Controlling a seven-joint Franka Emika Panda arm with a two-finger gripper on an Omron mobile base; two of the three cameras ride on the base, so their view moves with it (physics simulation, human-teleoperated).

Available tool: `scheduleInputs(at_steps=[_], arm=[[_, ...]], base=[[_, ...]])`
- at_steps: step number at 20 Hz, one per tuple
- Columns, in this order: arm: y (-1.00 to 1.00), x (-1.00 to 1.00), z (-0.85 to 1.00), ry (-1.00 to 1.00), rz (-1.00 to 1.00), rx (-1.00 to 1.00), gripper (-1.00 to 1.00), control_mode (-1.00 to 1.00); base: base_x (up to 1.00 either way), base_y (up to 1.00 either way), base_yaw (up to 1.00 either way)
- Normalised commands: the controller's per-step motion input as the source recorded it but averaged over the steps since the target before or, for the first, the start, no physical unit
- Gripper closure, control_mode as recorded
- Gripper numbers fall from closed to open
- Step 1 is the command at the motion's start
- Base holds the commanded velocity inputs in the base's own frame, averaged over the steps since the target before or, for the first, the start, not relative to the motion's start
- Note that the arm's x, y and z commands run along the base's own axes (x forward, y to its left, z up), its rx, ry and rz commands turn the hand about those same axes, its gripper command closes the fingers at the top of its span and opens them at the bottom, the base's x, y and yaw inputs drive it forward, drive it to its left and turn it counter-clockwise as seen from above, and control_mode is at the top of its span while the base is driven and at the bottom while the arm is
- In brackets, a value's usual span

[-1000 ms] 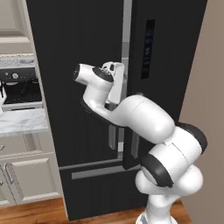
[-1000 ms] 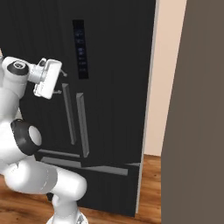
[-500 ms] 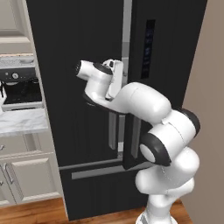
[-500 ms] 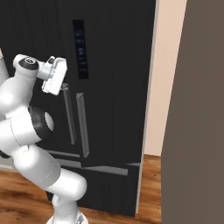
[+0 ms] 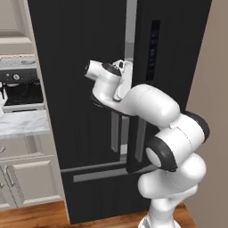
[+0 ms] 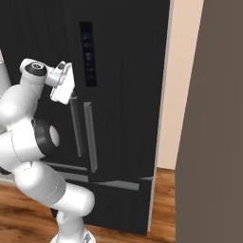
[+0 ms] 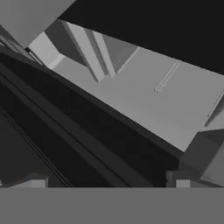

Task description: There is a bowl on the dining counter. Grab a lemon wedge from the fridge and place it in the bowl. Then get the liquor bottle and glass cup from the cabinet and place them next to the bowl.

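- We see the tall black French-door fridge (image 5: 84, 89) standing upright with the right-hand door ajar and the left one shut; it fills the middle of the left base view and the left and middle of the right base view.
- We see its grey vertical bar handles (image 6: 90, 135) side by side along the centre seam, and its dark display panel (image 6: 88, 52) on the right-hand door above them.
- We see the white arm's two-finger pincer (image 7: 107, 179) raised to the level of the upper handles, right at the centre seam of the fridge.
- In the hand view the two pale grey fingertips (image 7: 33, 180) stand far apart at the bottom edge, so the pincer is fully spread.
- Nothing lies between the fingertips; the pincer grips nothing.
- In the hand view the grey inside of the fridge shows through the slanting gap of the open door beyond the fingertips, with black door surface below it; we cannot tell whether either fingertip touches the door.
- In the left base view the hand sits just in front of the grey strip at the seam, hiding part of it.
- At the left edge of the left base view we see a pale marble-topped wall counter (image 5: 22, 124) carrying a dark coffee machine (image 5: 20, 89), with beige panelled doors (image 5: 31, 178) beneath.
- A wooden floor (image 6: 161, 204) runs along the foot of the fridge.
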Motion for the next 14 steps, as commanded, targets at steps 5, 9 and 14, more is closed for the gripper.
scheduleInputs(at_steps=[5,9,14], arm=[[-1.00,-0.73,0.10,0.00,-0.01,0.00,-1.00,-1.00],[-1.00,-0.89,0.11,0.00,-0.03,0.00,-1.00,-1.00],[-1.00,-0.80,0.09,0.00,-0.05,0.00,-1.00,-1.00]], base=[[0.00,0.00,0.00],[0.00,0.00,0.00],[0.00,0.00,0.00]])
